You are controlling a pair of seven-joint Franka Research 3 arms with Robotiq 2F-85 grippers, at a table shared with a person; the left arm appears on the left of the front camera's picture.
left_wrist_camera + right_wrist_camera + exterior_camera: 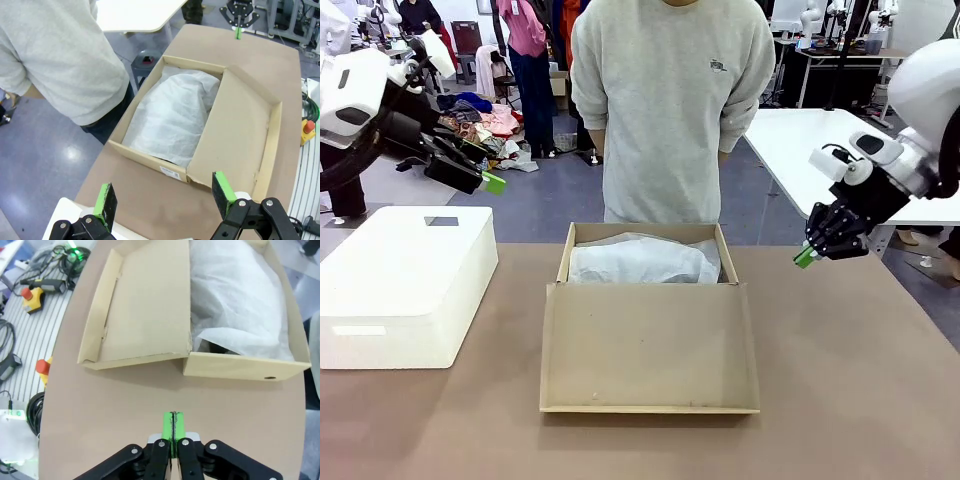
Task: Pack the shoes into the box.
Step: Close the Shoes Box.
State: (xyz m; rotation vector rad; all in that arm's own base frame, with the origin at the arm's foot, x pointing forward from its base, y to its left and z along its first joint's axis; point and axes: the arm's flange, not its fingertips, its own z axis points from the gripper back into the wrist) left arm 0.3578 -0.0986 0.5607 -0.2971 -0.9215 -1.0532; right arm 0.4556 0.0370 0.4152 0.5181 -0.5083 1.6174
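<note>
The box (650,345) lies open in the middle of the table, its flap lid folded down flat toward me. White tissue paper (642,260) bulges over its tray (172,117). The shoes are hidden. My left gripper (482,178) hangs in the air above the table's left side, well away from the box; in the left wrist view its fingers (165,194) stand wide open with nothing between them. To the right of the box my right gripper (807,256) hovers over the table, and its green pads (174,426) are pressed together, shut and holding nothing.
A large white rounded block (405,285) stands on the table at the left. A person in a grey sweatshirt (670,100) stands at the far edge, right behind the box. A white table (820,140) is behind at the right. Bare brown tabletop (850,380) surrounds the box.
</note>
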